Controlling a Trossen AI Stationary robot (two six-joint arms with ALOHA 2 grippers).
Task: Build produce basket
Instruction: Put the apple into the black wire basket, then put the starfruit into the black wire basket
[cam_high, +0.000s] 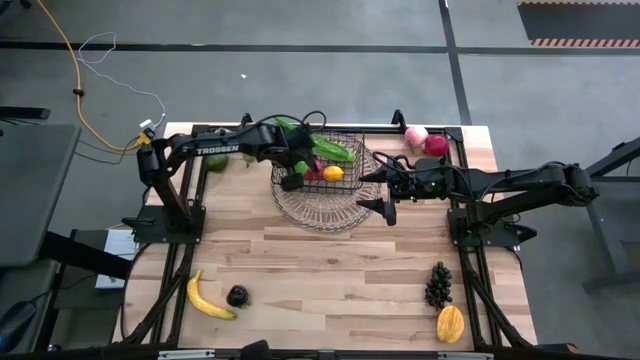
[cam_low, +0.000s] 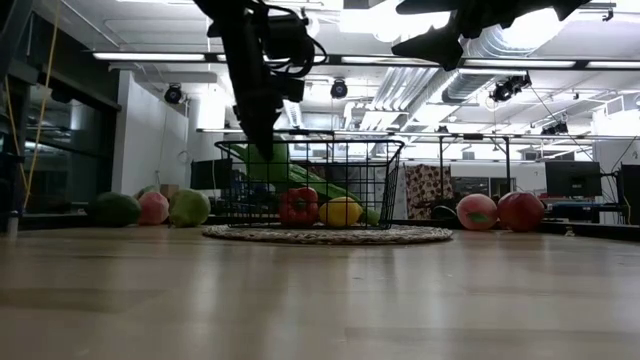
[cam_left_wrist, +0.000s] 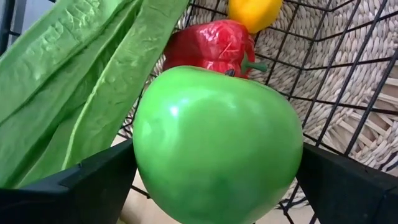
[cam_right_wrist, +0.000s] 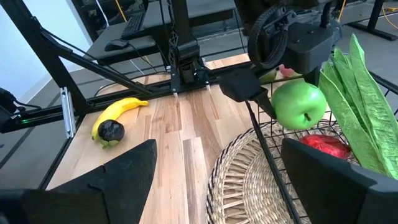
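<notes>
My left gripper (cam_high: 297, 175) is open around a green apple (cam_left_wrist: 217, 143) over the left end of the dark wire basket (cam_high: 345, 150). The basket stands on a round woven tray (cam_high: 320, 212) and holds a green leafy bunch (cam_left_wrist: 74, 74), a red fruit (cam_left_wrist: 208, 43) and a yellow lemon (cam_left_wrist: 252, 11). My right gripper (cam_high: 368, 192) is open and empty, level, just right of the basket and above the tray's right rim. The right wrist view shows the apple (cam_right_wrist: 298, 106) in my left gripper. My left gripper has the green apple between its two open fingers (cam_left_wrist: 93, 183). The fingers come from above, slanting down from the table's left. The apple is at the basket's left end, its stem (cam_right_wrist: 309, 118) turned sideways toward the right arm.
A banana (cam_high: 208, 297) and a dark plum (cam_high: 237, 295) lie near the front left. Grapes (cam_high: 438, 283) and a mango (cam_high: 450, 323) lie at the front right. Two pink-red fruits (cam_high: 425, 140) lie at the back right. More fruits (cam_low: 152, 207) lie at the back left.
</notes>
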